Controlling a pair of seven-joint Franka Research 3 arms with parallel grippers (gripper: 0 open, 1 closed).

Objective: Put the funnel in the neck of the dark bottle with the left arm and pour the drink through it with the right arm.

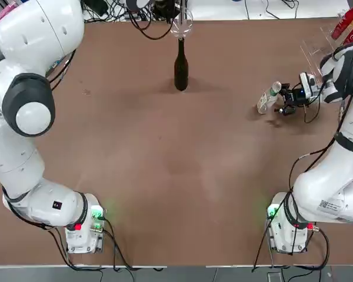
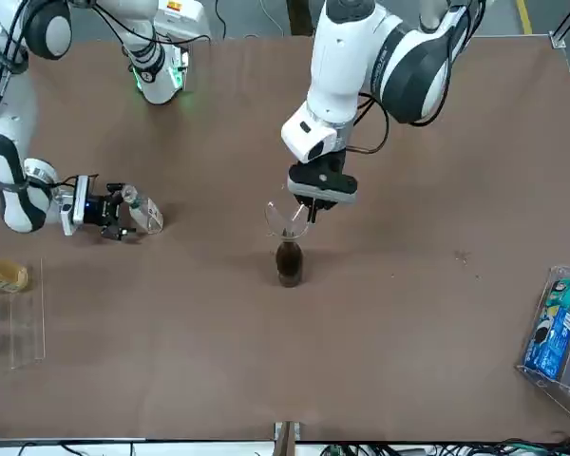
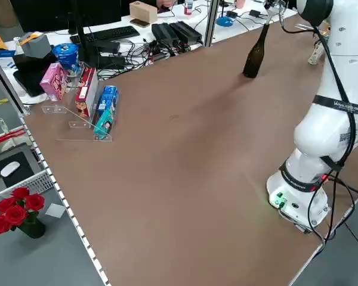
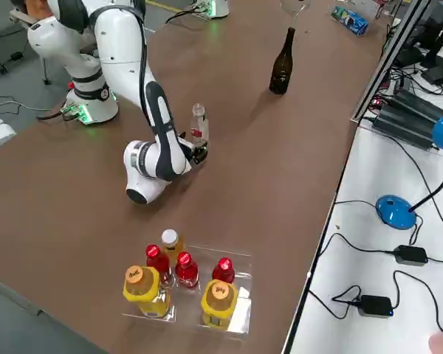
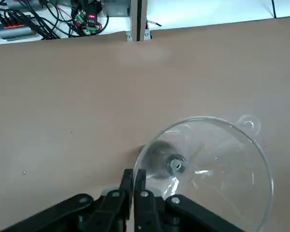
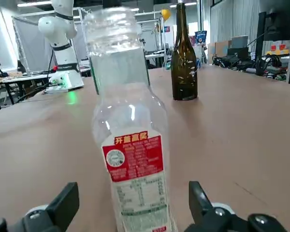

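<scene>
The dark bottle (image 1: 180, 70) (image 2: 288, 264) (image 4: 282, 65) stands upright at the table's far middle. My left gripper (image 2: 310, 209) (image 5: 134, 174) hangs above it, shut on the rim of the clear funnel (image 2: 287, 220) (image 5: 208, 164) (image 1: 181, 26). The funnel's spout sits right over the bottle's mouth; I cannot tell whether it is inside the neck. The drink (image 1: 269, 97) (image 2: 142, 211) (image 6: 130, 145) (image 4: 199, 124), a small clear bottle with a white and red label, stands upright on the table's right side. My right gripper (image 1: 284, 101) (image 2: 117, 213) is low at the drink, open, with one finger on each side of it, not touching.
A clear tray (image 4: 240, 313) with yellow and red bottles sits at the table's far right corner (image 1: 326, 44). A clear stand with boxes (image 2: 556, 328) (image 3: 95, 107) is on the far left side. Cables and gear lie beyond the far edge.
</scene>
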